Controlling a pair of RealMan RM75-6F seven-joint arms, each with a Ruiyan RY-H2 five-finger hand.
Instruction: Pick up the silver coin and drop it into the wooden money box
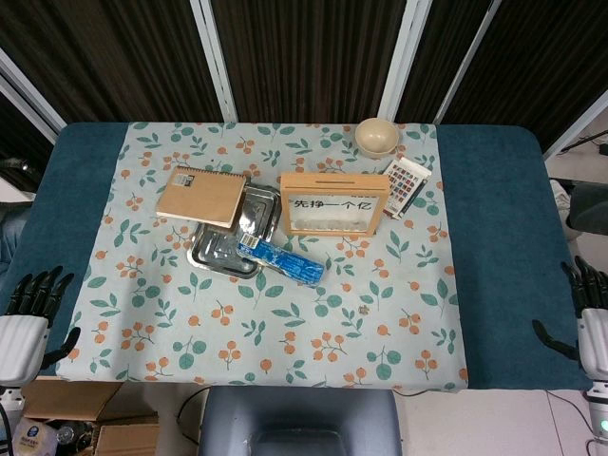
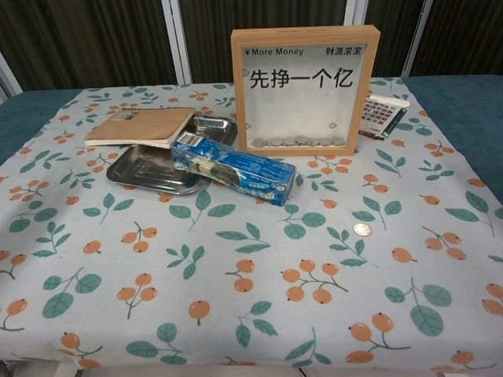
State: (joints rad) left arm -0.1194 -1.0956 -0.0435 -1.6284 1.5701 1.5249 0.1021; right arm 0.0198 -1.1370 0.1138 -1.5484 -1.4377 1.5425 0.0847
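The silver coin (image 2: 361,229) lies flat on the floral cloth, in front of and slightly right of the wooden money box (image 2: 305,86); in the head view the coin (image 1: 364,311) is a tiny speck. The money box (image 1: 334,204) stands upright with a glass front, Chinese characters and a row of coins at its bottom. My left hand (image 1: 33,313) hovers at the table's left edge, fingers spread, holding nothing. My right hand (image 1: 589,318) hangs at the right edge, also spread and empty. Both are far from the coin. Neither hand shows in the chest view.
A brown spiral notebook (image 1: 202,196) rests partly on a metal tray (image 1: 228,249). A blue box (image 2: 233,167) lies across the tray's corner, left of the money box. A cream bowl (image 1: 377,136) and a colour-swatch card (image 1: 408,185) sit behind and right of the box.
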